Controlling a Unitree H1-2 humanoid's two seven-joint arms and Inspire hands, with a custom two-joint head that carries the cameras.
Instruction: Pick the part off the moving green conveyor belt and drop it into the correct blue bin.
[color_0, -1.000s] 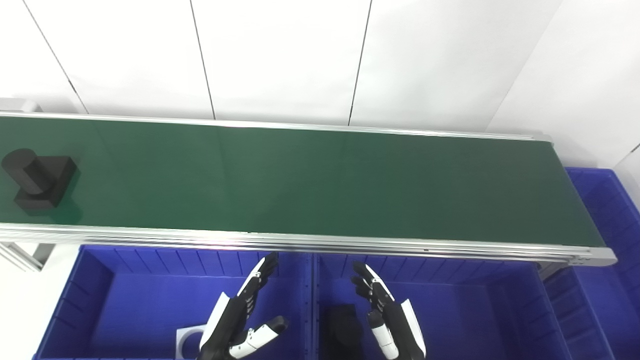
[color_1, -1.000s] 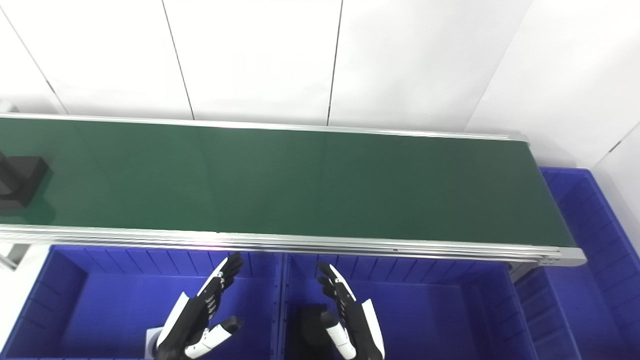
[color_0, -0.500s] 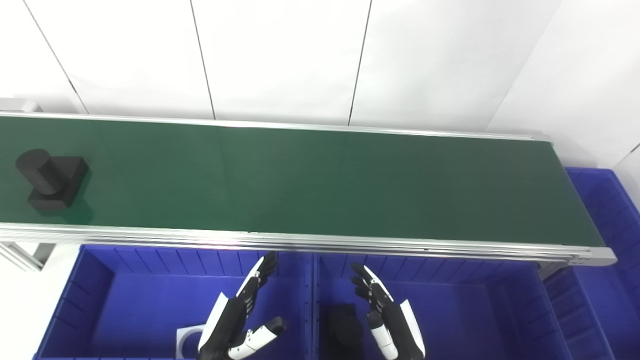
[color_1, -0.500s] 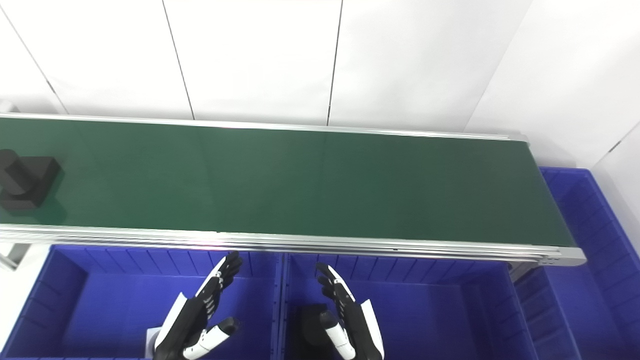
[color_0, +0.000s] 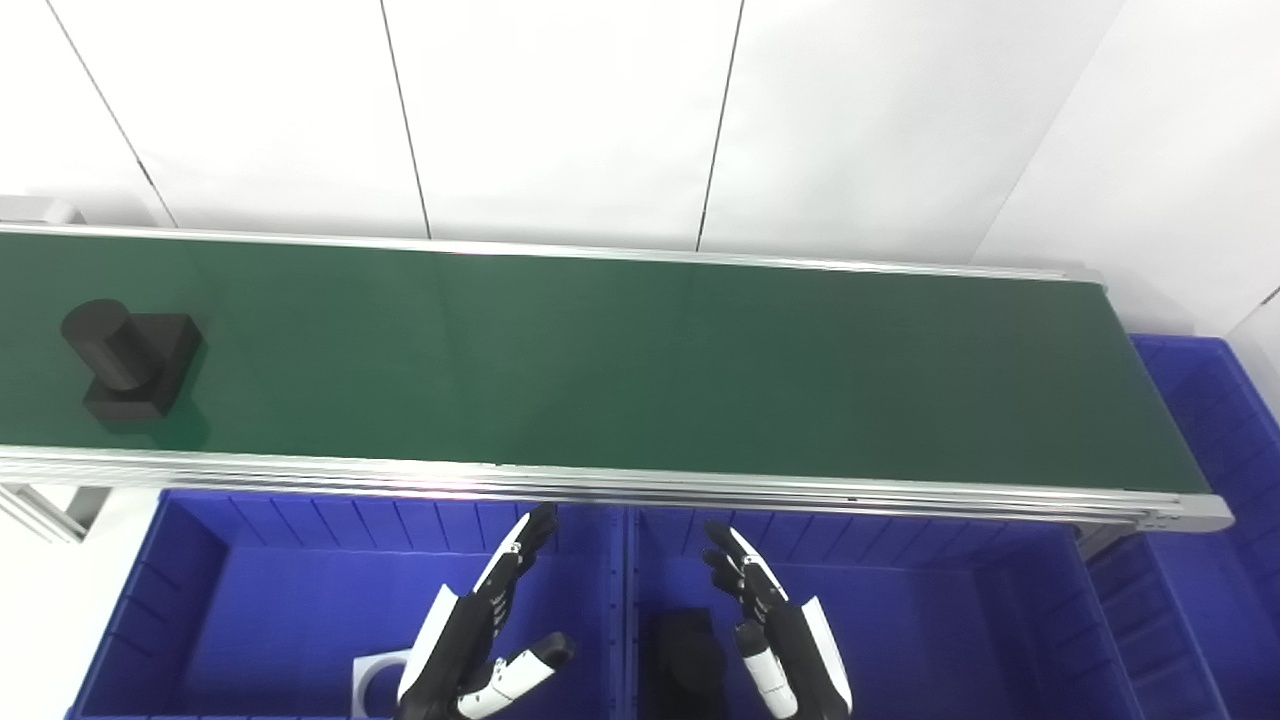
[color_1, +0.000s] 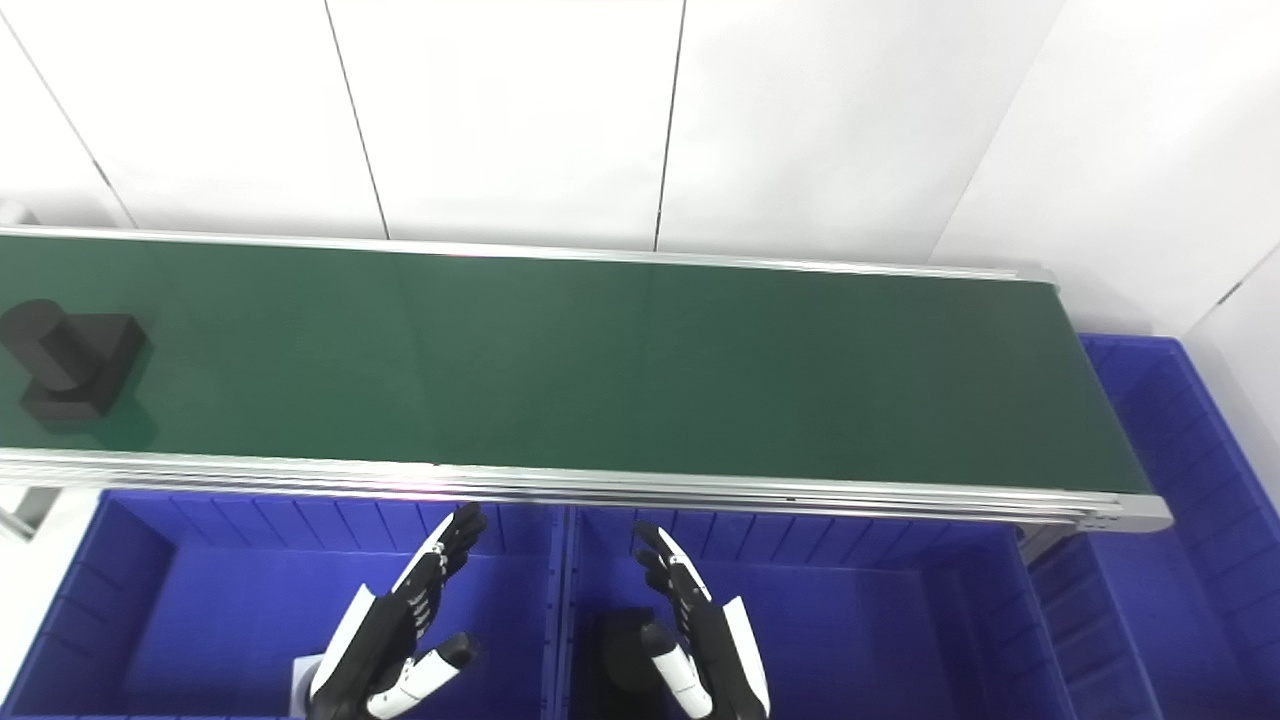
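While my left hand (color_0: 470, 650) and right hand (color_0: 775, 640) hover with fingers spread, holding nothing, over two blue bins (color_0: 240, 600) (color_0: 950, 610) containing a white piece (color_0: 372, 683) and a black piece (color_0: 685, 650), the black part (color_0: 130, 358) sits far left on the green conveyor belt (color_0: 640, 360).

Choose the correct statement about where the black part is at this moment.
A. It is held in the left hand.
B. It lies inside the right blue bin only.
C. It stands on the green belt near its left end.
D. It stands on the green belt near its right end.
C: the black part stands on the green belt near its left end, far from both open hands, left hand and right hand, which are over the bins.
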